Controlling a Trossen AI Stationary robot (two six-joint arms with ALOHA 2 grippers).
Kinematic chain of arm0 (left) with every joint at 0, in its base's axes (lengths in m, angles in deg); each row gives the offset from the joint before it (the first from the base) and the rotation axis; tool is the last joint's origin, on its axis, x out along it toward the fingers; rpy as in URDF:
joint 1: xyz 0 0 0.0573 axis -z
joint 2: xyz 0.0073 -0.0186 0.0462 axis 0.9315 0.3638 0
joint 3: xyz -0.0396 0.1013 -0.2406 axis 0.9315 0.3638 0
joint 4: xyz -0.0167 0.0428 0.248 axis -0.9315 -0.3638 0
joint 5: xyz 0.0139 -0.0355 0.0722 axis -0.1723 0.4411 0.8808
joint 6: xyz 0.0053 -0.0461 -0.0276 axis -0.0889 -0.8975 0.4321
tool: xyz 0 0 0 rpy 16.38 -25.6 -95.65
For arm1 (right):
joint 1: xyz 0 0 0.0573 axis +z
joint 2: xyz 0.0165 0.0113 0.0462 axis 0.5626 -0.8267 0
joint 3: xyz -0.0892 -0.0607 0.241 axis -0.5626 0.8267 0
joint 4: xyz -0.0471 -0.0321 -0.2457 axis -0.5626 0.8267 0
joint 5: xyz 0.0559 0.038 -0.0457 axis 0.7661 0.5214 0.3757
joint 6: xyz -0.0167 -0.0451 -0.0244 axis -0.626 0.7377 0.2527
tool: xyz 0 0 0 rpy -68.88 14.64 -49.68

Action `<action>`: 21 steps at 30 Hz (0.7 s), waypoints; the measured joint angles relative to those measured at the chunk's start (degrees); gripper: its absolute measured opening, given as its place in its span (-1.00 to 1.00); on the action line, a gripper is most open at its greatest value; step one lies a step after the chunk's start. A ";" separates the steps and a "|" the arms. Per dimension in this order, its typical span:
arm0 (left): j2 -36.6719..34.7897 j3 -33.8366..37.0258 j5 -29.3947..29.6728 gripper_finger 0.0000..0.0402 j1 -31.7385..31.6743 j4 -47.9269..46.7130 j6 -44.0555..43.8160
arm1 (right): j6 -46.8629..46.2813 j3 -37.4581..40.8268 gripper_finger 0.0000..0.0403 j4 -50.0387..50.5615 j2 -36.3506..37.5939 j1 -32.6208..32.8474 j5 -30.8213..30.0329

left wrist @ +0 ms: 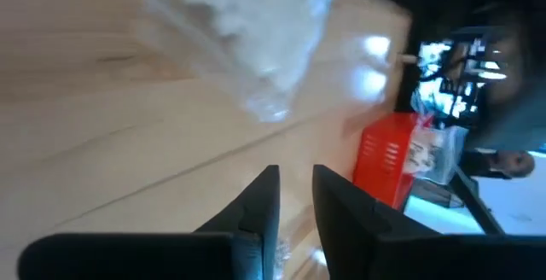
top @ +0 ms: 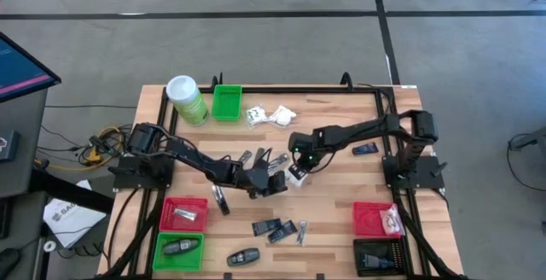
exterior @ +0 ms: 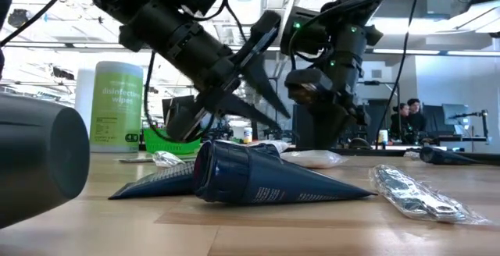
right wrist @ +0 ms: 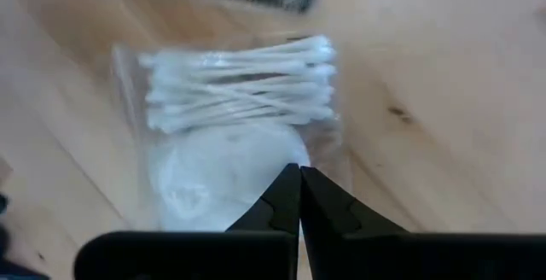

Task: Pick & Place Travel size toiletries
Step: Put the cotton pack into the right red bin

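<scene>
Entry: toiletries sort, mid-job.

Left tool (top: pixel 271 180): mid-counter, above loose packets; fingers (left wrist: pixel 260 207) narrow w/ a slim gap, nothing seen between them.
Right tool (top: pixel 298 171): just beside left tool, fingers pressed together, tip at a clear cotton-swab bag (right wrist: pixel 239 135). Cannot tell if the film is pinched or only touched.

Risks (judgement):
- Two tools near touching at centre; either arm swinging toward a bin could clip the other.
- If the right tool pinches only thin film, the bag may slip out on lift.
- Left tool nearly closed on nothing; may need re-opening before a grasp, or it will push packets away.

Loose items:
- white sachets (top: pixel 269 115), far side, next to empty green bin (top: pixel 227 102).
- dark packets (top: pixel 275 228), near side, between the bin groups.
- dark packet (top: pixel 366 149), right of centre.
- dark oval piece (top: pixel 243 257), near edge of wooden counter (top: pixel 341 118).

Containers:
- left red bin (top: pixel 184 214): one silvery packet.
- left green bin (top: pixel 178 251): one dark oval piece.
- right red bin (top: pixel 376 218): clear/white packet.
- black bin (top: pixel 379 257): contents unclear.
- wipes canister (top: pixel 186 99): not part of the sort.
</scene>
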 joint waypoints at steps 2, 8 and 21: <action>-0.02 -1.26 -0.86 -0.60 -0.49 -1.08 1.96 | 0.39 -0.04 -1.00 -0.18 -1.16 0.29 0.06; -0.04 -5.19 -3.49 -0.50 -0.84 -16.56 -0.86 | -1.75 -0.26 -1.00 -1.87 -3.35 0.32 3.23; -0.04 -5.45 -0.15 -0.49 -1.44 -16.19 -2.57 | -5.76 -0.04 -1.00 -6.97 -3.72 0.92 5.40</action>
